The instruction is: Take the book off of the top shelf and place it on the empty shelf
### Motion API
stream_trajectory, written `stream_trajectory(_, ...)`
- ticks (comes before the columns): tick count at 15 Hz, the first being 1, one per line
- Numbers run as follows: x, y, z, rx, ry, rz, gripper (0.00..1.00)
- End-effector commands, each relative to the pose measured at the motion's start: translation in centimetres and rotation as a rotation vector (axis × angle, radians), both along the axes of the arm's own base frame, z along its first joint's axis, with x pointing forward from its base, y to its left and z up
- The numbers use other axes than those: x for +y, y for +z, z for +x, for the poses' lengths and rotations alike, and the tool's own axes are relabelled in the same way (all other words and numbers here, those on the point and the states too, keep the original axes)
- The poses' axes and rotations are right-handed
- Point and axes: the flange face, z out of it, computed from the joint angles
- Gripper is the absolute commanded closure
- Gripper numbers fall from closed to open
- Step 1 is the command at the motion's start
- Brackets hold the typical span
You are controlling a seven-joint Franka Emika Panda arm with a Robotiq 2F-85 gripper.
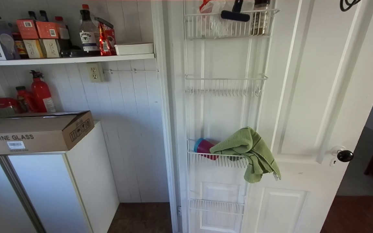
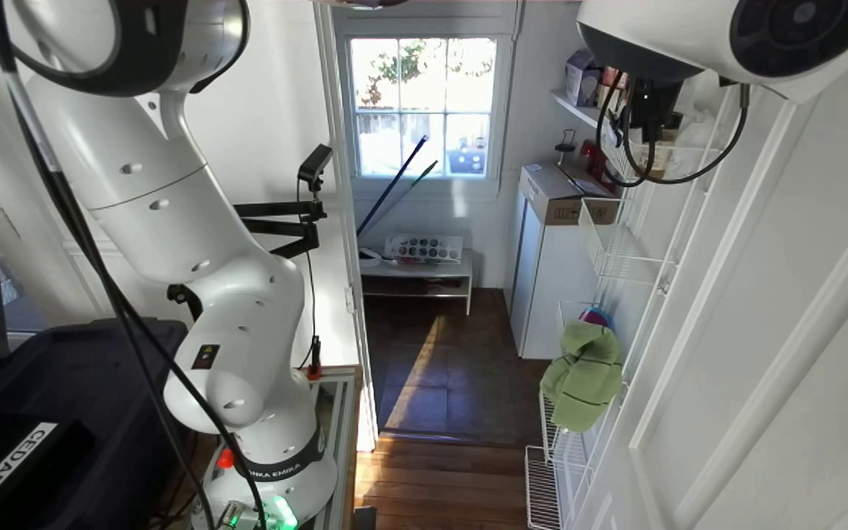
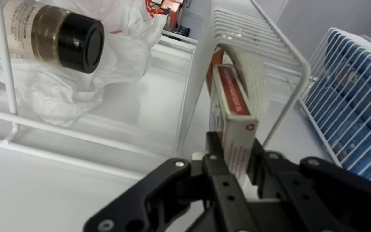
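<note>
At the near end of an upper wire basket (image 3: 243, 22), which I read as a tier above the cumin jar (image 3: 43, 35), the end effector (image 3: 235, 145) looks clamped on a slim red-and-white box (image 3: 235, 103) (I take it for the task's book, though its near end reads more like a carton), with no gap visible along either side. Whether it rests on the wires or hangs free I cannot tell; both exterior views leave it out of sight. The step in hand, I judge, is drawing it out: pull slowly, straight back along its own length, so it neither snags the basket's corner nor drags the cream ribbed stack (image 3: 253, 75) just beside it. Once clear, swing wide of the jar and the black T-shaped tool (image 1: 235, 15) before coming down. The empty shelf (image 1: 225, 86), seen in an exterior view, is shallow with thin wires, so lower the box flat across several of them and release only once they bear its weight.
</note>
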Motion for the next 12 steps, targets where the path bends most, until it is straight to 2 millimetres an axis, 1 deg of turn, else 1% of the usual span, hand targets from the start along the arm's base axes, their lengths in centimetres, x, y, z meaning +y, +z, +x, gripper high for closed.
stream_trajectory(1,-1.8,1.9,-1.3,0.052,-0.051,-0.05,0.95)
stream_trajectory(6,-4.3,2.6,-2.6,0.109,-0.077,-0.076,0.95)
stream_trajectory(12,-7.4,3.0,-4.4,0.147,-0.098,-0.074,0.95)
